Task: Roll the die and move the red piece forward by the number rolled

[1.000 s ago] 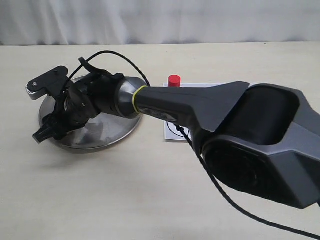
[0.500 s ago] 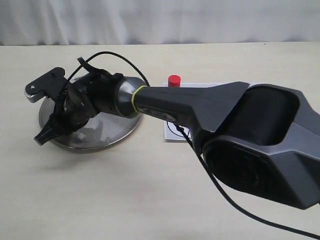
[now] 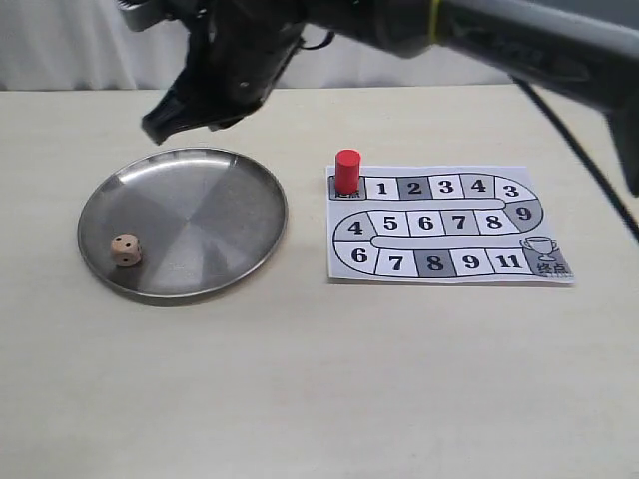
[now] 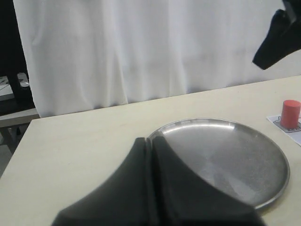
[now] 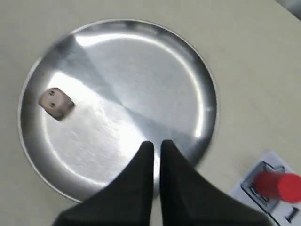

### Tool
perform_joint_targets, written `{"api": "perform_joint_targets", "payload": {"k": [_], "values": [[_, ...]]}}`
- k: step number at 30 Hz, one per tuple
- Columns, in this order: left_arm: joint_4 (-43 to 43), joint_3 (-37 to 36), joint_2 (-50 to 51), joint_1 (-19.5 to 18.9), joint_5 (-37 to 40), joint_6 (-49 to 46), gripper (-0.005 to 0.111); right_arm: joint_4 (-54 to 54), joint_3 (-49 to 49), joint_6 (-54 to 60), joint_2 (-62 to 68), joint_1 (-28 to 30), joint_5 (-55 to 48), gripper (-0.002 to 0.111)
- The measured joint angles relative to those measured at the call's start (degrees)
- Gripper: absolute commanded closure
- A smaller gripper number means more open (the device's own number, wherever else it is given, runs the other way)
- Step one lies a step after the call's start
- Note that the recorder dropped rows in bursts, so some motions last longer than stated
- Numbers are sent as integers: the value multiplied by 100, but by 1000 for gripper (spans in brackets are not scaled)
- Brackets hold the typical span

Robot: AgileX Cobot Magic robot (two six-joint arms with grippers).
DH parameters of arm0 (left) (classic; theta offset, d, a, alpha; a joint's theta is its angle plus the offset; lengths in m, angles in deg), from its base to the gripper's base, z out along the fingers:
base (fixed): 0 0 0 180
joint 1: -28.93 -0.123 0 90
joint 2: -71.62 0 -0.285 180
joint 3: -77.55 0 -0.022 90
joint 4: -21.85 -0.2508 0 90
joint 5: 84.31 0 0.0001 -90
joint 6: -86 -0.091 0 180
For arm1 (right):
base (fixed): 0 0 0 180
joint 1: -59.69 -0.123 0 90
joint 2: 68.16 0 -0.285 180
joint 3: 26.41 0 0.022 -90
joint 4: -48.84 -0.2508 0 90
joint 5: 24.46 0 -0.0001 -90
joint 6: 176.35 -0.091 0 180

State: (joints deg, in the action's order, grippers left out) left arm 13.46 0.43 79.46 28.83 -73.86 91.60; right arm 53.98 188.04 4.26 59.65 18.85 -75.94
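The die (image 3: 125, 249), a pale beige cube, lies inside the round metal plate (image 3: 230, 200) near its left rim; two pips show on the face toward my right wrist camera. It also shows as the die (image 5: 56, 103) in the right wrist view. The red piece (image 3: 346, 171) stands upright on the start square of the printed board (image 3: 449, 261), and shows as the red piece (image 4: 290, 113) and the red piece (image 5: 277, 185). My right gripper (image 3: 160, 125) hangs high above the plate's far edge, shut and empty (image 5: 156, 143). My left gripper (image 4: 148, 141) is shut, high above the table.
The board carries a winding track of numbered squares ending at a trophy square (image 3: 544, 257) at its lower right. A white curtain (image 4: 141, 47) hangs behind the table's far edge. The right arm (image 3: 519, 40) spans the top of the exterior view.
The right arm rose off the plate and now hangs high above its far edge. Its fingers, spread wide before, are now together. The die now shows lying in the plate.
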Motion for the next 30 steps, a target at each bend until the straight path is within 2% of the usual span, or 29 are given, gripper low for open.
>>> {"api": "perform_joint_targets", "payload": {"k": [5, 12, 15, 17, 19, 21, 23, 28, 30], "values": [[0, 0, 0, 0, 0, 0, 107, 25, -1033, -11, -431, 669, 111, 104], [0, 0, 0, 0, 0, 0, 107, -401, -2709, -119, -737, 1510, 1159, 104], [0, 0, 0, 0, 0, 0, 107, -1251, -3188, 437, -737, 1479, 1833, 103], [0, 0, 0, 0, 0, 0, 107, -1752, -3213, 914, -702, 1127, 2404, 90], [0, 0, 0, 0, 0, 0, 107, -1936, -2962, 1070, -436, 662, 2903, 60], [0, 0, 0, 0, 0, 0, 107, -1990, -2464, 1116, 54, 194, 3148, 43], [0, 0, 0, 0, 0, 0, 107, -2003, -1773, 1139, 656, -215, 3134, 33], [0, 0, 0, 0, 0, 0, 107, -2013, 154, 1201, 2081, -717, 2331, 31], [0, 0, 0, 0, 0, 0, 107, -2013, 474, 1257, 2331, -739, 2229, 31]]}}
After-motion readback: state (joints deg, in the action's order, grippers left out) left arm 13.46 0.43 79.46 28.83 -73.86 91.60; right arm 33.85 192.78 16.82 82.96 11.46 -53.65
